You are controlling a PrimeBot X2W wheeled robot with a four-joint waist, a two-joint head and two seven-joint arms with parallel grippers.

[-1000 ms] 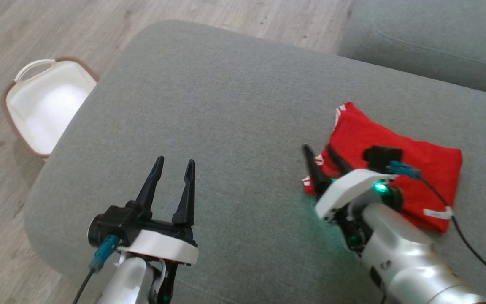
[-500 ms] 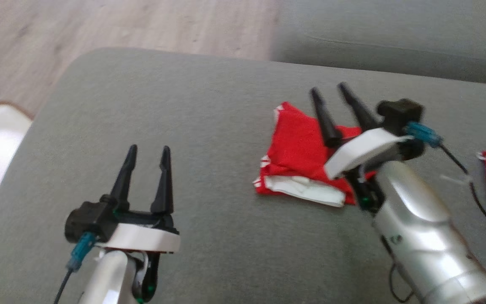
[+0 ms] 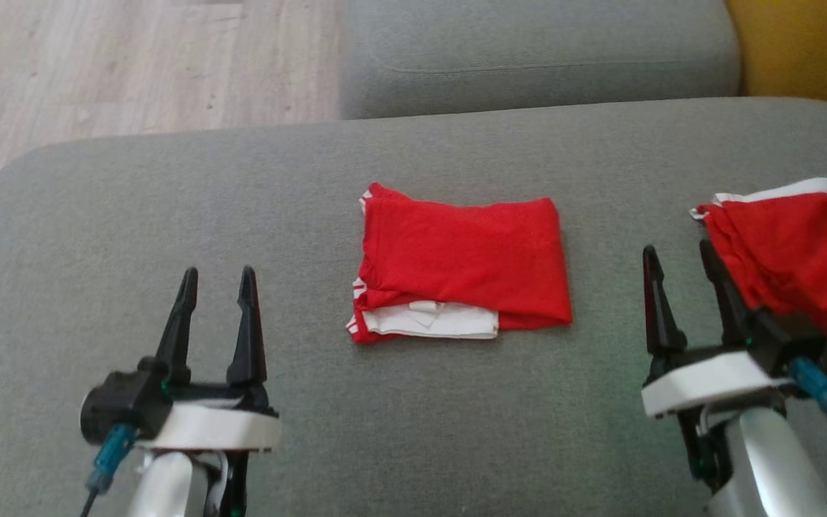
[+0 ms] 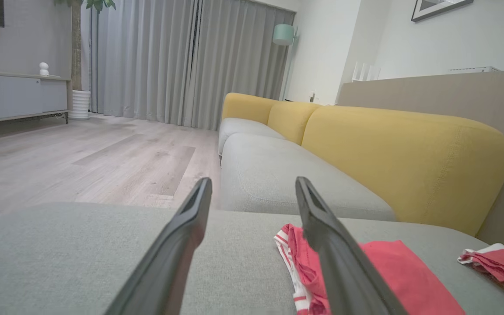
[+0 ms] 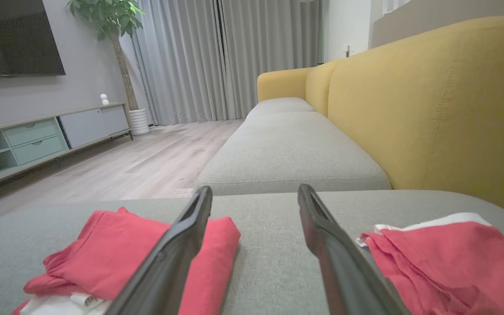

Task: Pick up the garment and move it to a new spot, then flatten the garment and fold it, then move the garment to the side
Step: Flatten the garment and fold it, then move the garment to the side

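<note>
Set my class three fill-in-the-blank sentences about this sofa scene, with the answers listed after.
The folded red garment with white trim lies on a ____ fabric sofa cushion.
The left gripper and the right gripper are both ____ and empty.
The crumpled red garment lies beside the ____ gripper.
Missing words: grey; open; right.

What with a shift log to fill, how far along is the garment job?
Done: the garment lies folded in a flat rectangle on the cushion. In hand: nothing; the left gripper and right gripper are open and off it. Left: perhaps the move to the side, as it sits mid-cushion between the grippers. A second garment lies rumpled beside the right gripper.
</note>
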